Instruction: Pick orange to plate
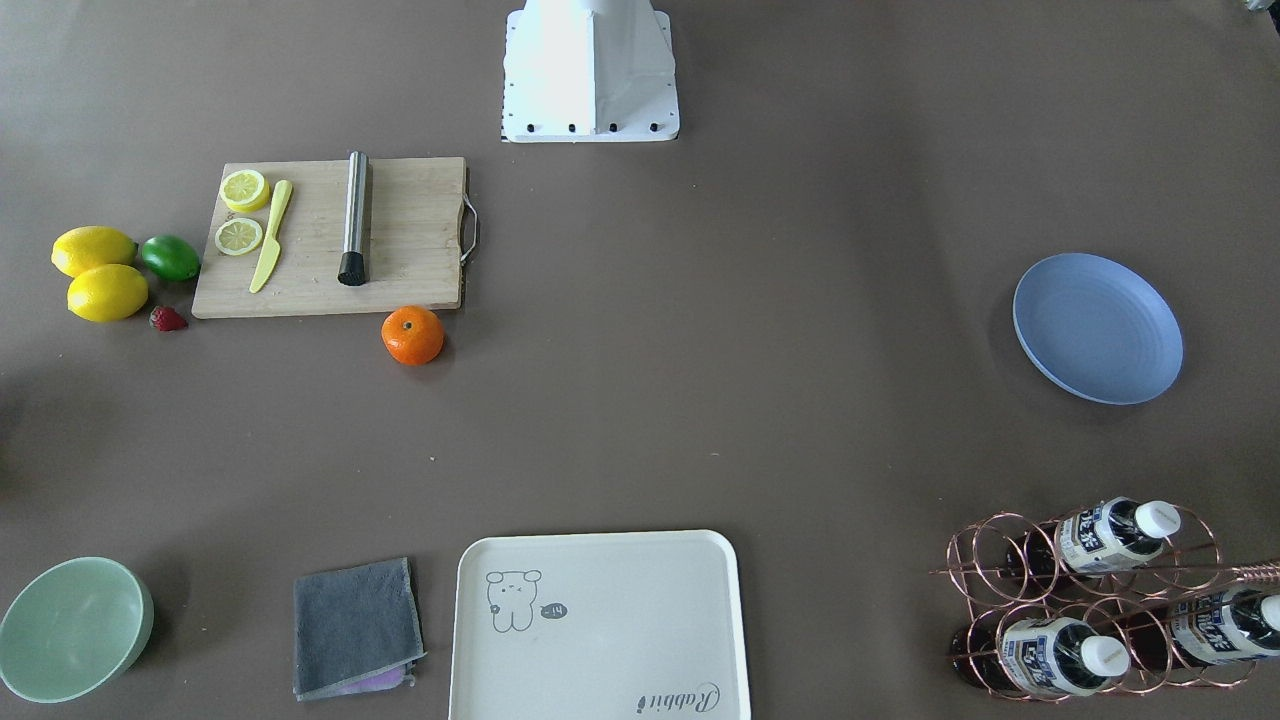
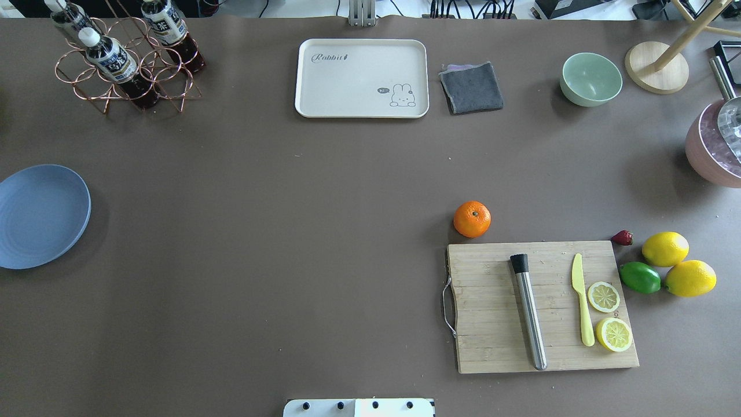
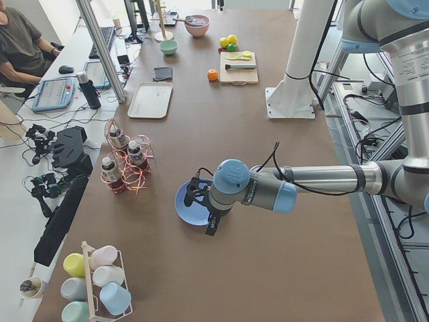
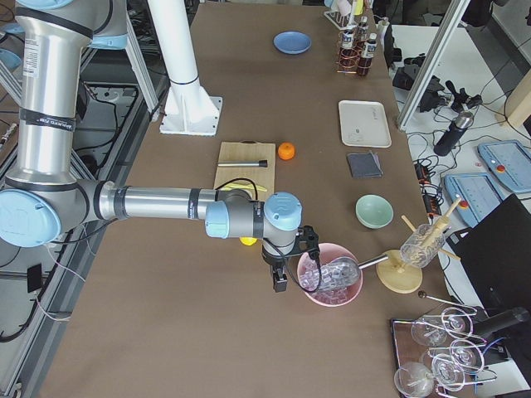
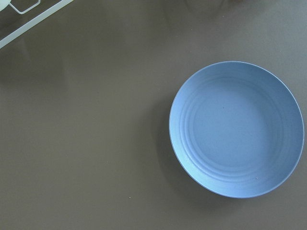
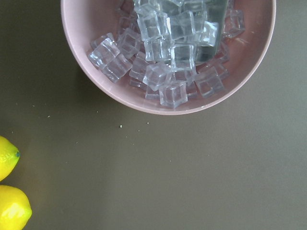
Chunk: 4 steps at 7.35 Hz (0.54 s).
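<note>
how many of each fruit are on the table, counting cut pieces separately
orange: 1
whole lemons: 2
lime: 1
strawberry: 1
cut lemon halves: 2
total: 7

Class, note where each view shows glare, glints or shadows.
Front-facing view: the robot base is blown out white. Left wrist view: the plate is sharp, with a soft shadow beside its lower-left rim. Right wrist view: the ice cubes glint.
</note>
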{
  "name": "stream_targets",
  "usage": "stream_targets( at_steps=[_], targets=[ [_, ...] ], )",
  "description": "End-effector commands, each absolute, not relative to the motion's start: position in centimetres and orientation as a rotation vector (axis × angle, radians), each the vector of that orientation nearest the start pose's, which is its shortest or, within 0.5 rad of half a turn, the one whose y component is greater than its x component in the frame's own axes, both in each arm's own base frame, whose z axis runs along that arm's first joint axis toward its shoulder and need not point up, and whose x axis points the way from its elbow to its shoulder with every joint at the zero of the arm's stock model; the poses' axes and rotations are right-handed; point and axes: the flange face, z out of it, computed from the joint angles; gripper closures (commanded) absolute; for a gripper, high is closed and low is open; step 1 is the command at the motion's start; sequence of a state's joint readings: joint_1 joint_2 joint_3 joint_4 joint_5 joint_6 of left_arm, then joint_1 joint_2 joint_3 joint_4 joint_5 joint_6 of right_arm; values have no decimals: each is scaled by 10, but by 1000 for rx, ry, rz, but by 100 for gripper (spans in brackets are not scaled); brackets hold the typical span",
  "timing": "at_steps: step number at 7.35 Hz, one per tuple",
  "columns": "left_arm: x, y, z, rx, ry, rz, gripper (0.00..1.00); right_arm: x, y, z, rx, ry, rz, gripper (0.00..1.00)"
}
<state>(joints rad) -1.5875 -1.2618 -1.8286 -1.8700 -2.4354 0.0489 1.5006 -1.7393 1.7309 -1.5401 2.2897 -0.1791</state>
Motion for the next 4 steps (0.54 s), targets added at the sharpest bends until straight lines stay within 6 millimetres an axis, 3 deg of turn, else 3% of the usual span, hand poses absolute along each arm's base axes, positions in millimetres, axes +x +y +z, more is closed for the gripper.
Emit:
stream_targets(
  at_steps=[1, 4],
  targets=[
    [-52, -379, 634, 225, 859, 139, 3, 33, -427, 654, 63, -747, -252, 0],
    [-16, -417, 647, 141, 879, 123, 8, 27, -430, 646, 120, -795, -286, 0]
  ],
)
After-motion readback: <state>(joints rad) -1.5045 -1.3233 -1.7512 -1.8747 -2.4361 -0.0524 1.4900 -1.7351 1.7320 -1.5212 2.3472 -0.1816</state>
